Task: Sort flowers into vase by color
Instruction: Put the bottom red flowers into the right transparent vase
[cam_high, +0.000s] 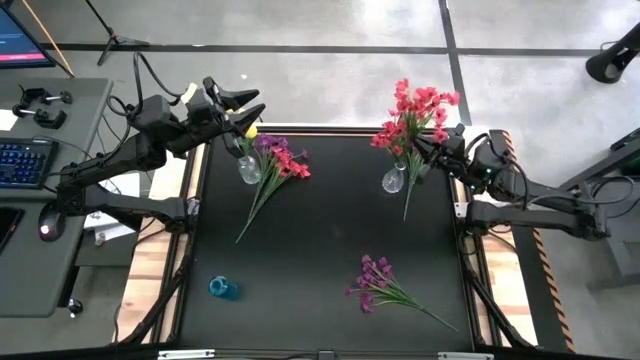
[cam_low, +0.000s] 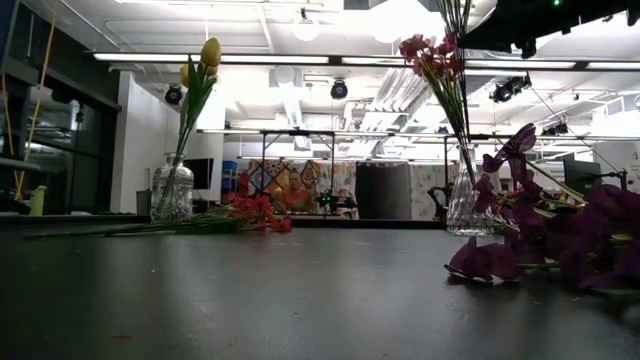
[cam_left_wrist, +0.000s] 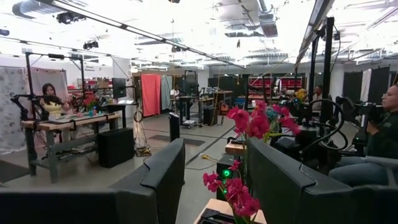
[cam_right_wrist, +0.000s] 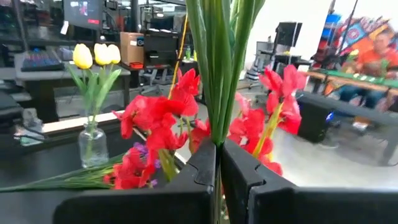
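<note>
A clear glass vase with yellow flowers stands at the far left of the black table. A bunch of red-pink and purple flowers lies beside it. A second glass vase at the far right holds red-pink flowers. My right gripper is shut on the stems of another red-pink bunch above that vase. A purple bunch lies near the near right edge. My left gripper hovers open above the yellow flowers' vase and faces the room. My right gripper pinches the other red-pink flowers' green stems between its two fingers, below the blooms. It comes level from the table's right side, with the fingers lying across the stems. The stems stand upright, and their lower ends are in front of the glass vase.
A small blue object lies near the near left corner. The middle of the black mat is bare. A desk with a keyboard stands left of the table. People sit in the room beyond.
</note>
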